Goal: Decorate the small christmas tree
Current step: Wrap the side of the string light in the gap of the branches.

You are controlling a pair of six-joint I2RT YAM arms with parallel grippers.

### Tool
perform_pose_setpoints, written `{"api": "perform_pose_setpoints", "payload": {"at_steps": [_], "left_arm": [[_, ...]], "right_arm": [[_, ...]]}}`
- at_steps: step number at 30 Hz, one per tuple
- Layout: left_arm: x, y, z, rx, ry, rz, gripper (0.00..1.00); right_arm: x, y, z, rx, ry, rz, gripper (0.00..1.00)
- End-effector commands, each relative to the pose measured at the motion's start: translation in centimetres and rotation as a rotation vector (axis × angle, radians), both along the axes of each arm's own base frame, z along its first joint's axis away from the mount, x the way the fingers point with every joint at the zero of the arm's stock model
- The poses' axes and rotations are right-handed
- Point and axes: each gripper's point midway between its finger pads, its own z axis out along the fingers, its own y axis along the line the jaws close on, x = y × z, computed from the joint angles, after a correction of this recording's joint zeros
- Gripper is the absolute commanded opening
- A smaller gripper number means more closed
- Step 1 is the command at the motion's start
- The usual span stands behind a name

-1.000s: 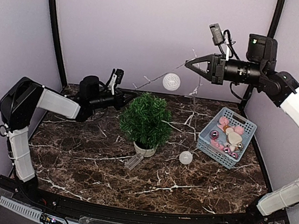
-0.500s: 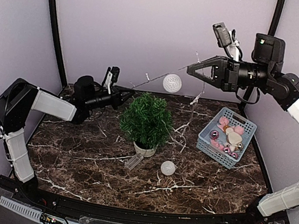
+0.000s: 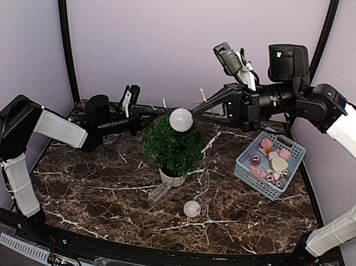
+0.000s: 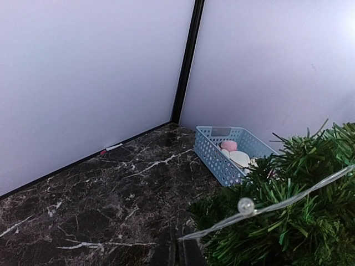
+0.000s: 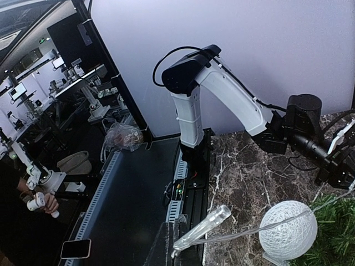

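**Left gripper** [image 3: 152, 119]: The jaws are closed narrow on the string [image 4: 288, 200]. The string leaves the fingertips and passes over the needles. The gripper is held just left of the tree [image 3: 170, 150], level with its upper branches.

**Right gripper** [image 3: 196, 113]: The jaws are closed narrow on the same string, just right of the tree top and slightly above it.

**Between the grippers:** A white ball [image 3: 181, 119] on the string is seen at the crown of the tree, just beside the right fingertips. Whether it rests on the needles or hangs just clear cannot be told.

**Tree:** It stands upright in its pale pot [image 3: 171, 177].

**Further out:**
- A clear case [image 3: 159, 191] lies just in front of the pot.
- A second ball [image 3: 191, 208] lies on the table [image 3: 94, 181] in front of the tree, to its right.
- The basket [image 3: 251, 171] of ornaments stands well to the right of the tree.

**Step in hand (judged):** The string is being draped over the crown, and much of the task is judged left to do.

**Recommendations:**
- Both grippers should be lowered together so that the wire is pressed among the branches rather than laid across the tips.
- Tension should be kept light and even. A sideways pull from either gripper could tip the tree, which is judged light.
- Neither grip should be released until the string is seen to be caught in the needles.
- The trailing length in front of the tree should be allowed slack so that it is not dragged against the pot.
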Motion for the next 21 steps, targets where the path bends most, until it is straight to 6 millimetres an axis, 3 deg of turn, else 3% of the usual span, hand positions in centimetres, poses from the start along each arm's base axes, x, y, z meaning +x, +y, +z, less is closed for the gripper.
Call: {"api": "perform_pose_setpoints", "payload": {"at_steps": [1,14,21], "left_arm": [[-0.1,1.4,1.0,0.004,-0.035,0.052,0.06],[-1.2,2.8,-0.2,0.018,-0.032,0.109,0.07],[-1.7,3.4,-1.0,0.03,-0.021,0.131,0.11]], "right_arm": [[-2.4,0.1,1.4,0.03,-0.043,0.072,0.0],[-4.0,2.2,-1.7,-0.044,0.019,0.122,0.0],[-3.1,2.7,-3.0,-0.082,0.028,0.069,0.0]]}}
